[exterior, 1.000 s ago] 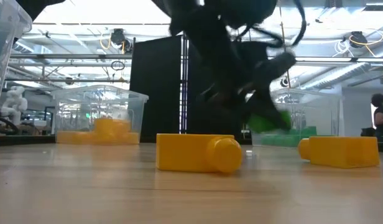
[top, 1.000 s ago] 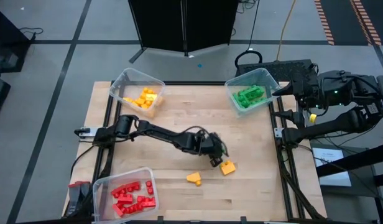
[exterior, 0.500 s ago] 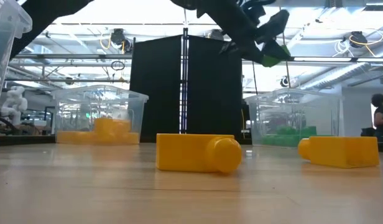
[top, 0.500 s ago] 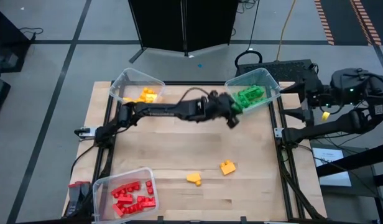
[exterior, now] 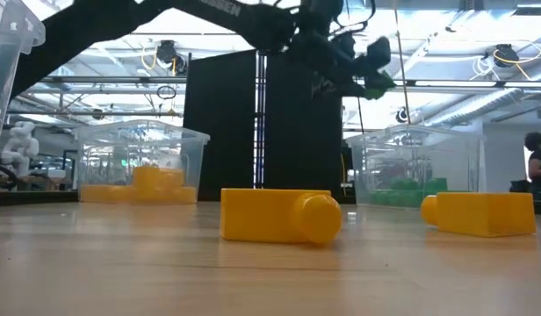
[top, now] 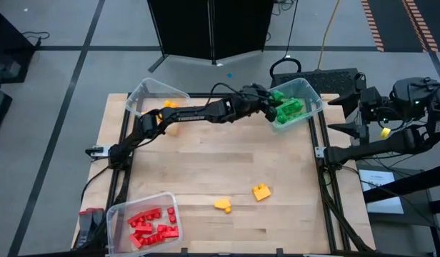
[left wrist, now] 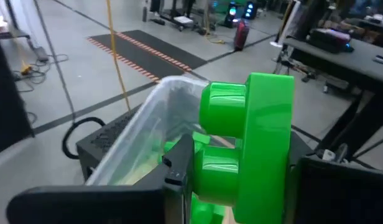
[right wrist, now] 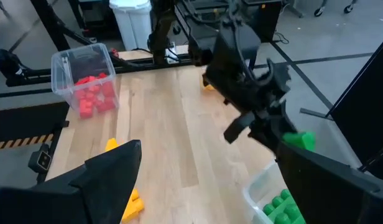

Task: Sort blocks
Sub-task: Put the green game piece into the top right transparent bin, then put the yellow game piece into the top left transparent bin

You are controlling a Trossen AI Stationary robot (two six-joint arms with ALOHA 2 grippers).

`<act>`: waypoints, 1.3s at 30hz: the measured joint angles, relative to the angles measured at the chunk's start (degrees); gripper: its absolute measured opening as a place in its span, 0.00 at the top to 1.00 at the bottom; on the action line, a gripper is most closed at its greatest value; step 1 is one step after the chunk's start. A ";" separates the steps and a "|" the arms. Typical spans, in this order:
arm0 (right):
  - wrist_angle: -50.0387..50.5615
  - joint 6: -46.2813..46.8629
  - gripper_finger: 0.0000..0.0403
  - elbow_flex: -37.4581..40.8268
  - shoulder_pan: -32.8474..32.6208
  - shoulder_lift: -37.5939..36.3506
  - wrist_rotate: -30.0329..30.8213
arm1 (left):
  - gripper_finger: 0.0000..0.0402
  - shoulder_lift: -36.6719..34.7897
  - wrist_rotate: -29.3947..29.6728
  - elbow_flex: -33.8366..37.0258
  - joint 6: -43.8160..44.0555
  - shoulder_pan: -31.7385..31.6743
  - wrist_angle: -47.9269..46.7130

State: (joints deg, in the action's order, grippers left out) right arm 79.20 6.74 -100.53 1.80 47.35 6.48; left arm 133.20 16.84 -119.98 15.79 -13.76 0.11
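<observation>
Left wrist view shows the left gripper [left wrist: 241,180] pinching a green studded plastic brick [left wrist: 253,143] just above the clear plastic bin of green bricks [top: 295,107], apparently to drop it among its colour-mates.

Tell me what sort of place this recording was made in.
Probably a robotics lab or workshop: a wooden table on a metal frame, hazard-striped floor tape, other workbenches with equipment, and exposed ceiling pipes behind it.

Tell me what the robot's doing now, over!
Left gripper shut on green block, over green bin. Right gripper open, off table. Two yellow blocks left. Nothing in the way.
</observation>
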 joint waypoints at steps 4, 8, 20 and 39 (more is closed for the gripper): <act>-0.01 -0.09 0.09 0.00 0.00 -0.04 -0.01 | 0.81 2.67 -2.35 0.05 0.38 -0.31 2.90; 0.00 -0.04 0.09 0.00 0.00 -0.07 0.00 | 0.81 4.43 -2.58 0.04 0.42 -0.31 5.29; -0.02 0.11 0.09 0.00 0.00 -0.07 -0.50 | 0.42 4.88 1.99 0.04 0.35 -0.55 8.77; 1.47 1.15 0.09 0.02 0.00 -0.07 -0.57 | 0.35 -10.00 -12.09 0.97 -10.21 16.55 -35.94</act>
State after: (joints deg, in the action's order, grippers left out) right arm 80.66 7.89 -100.51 1.80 47.29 5.91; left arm 123.20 4.75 -119.01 5.58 2.79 -35.83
